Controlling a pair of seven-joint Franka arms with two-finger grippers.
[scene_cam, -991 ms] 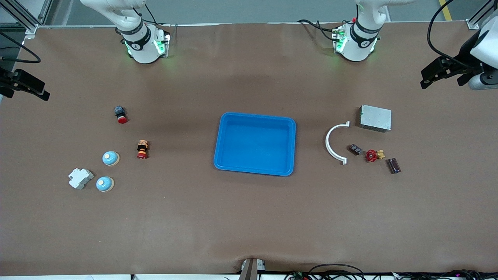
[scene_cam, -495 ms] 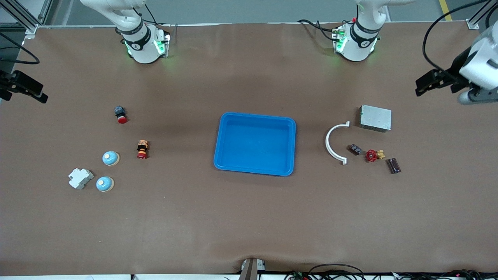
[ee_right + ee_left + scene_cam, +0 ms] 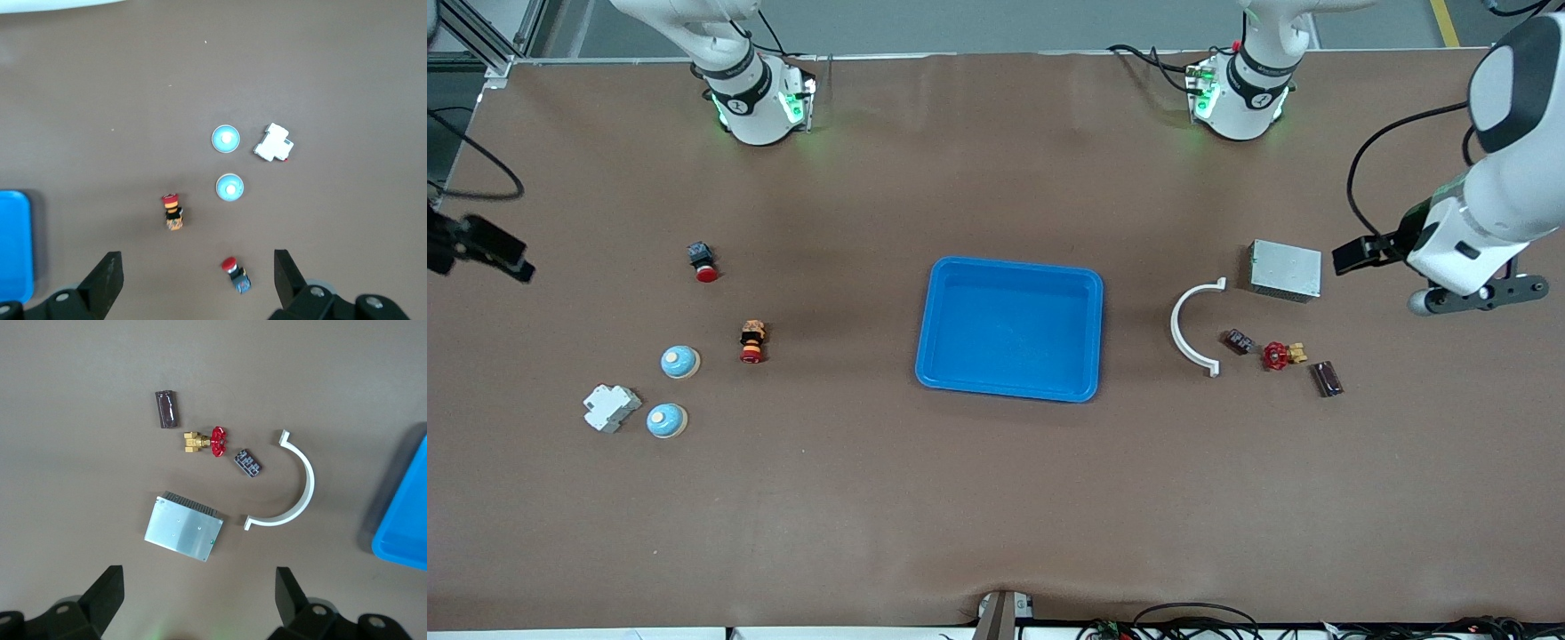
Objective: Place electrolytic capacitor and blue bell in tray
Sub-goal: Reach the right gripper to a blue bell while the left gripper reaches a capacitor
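Note:
The bright-blue tray (image 3: 1009,329) lies empty mid-table; its edge shows in the left wrist view (image 3: 407,520) and the right wrist view (image 3: 13,243). The electrolytic capacitor (image 3: 1328,379), a dark brown cylinder, lies toward the left arm's end (image 3: 167,409). Two blue bells (image 3: 679,361) (image 3: 666,420) stand toward the right arm's end (image 3: 230,187) (image 3: 225,139). My left gripper (image 3: 1352,258) hangs open and empty in the air beside the metal box (image 3: 199,600). My right gripper (image 3: 503,258) hangs open and empty over the table's edge at the right arm's end (image 3: 197,280).
Near the capacitor lie a red-handled brass valve (image 3: 1280,355), a small dark component (image 3: 1237,341), a white arc (image 3: 1192,329) and a metal box (image 3: 1285,269). By the bells are a white breaker (image 3: 611,407) and two red push buttons (image 3: 752,342) (image 3: 703,261).
My left arm has swung in and down from the table's end to beside the metal box. My right gripper has shifted slightly nearer the front camera. Nothing on the table has moved.

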